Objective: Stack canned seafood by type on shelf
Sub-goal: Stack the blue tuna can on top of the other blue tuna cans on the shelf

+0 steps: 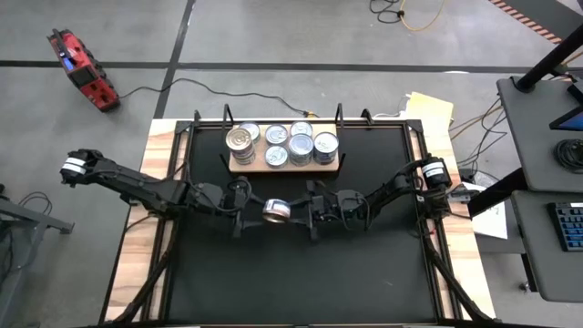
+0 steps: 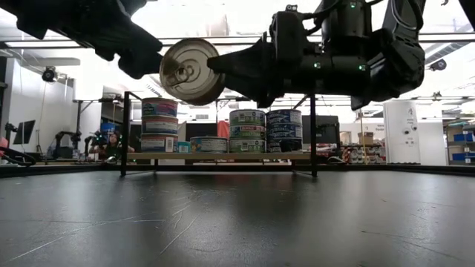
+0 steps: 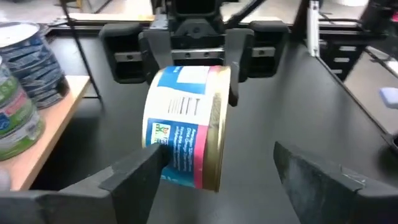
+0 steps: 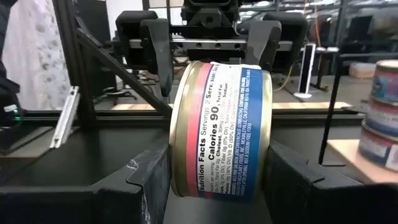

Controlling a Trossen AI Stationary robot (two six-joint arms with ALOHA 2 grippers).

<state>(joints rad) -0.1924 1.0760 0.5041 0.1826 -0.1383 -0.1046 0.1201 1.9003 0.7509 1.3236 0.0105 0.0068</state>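
midair, can (image 4: 219, 130) clamped between right jaws

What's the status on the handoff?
Right hand shut on can, midair over the table. Left hand open, jaws apart beside the can. Shelf behind holds the other cans; nothing in the way.

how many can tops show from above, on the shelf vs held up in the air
can tops on the shelf: 7
held can in the air: 1
total: 8
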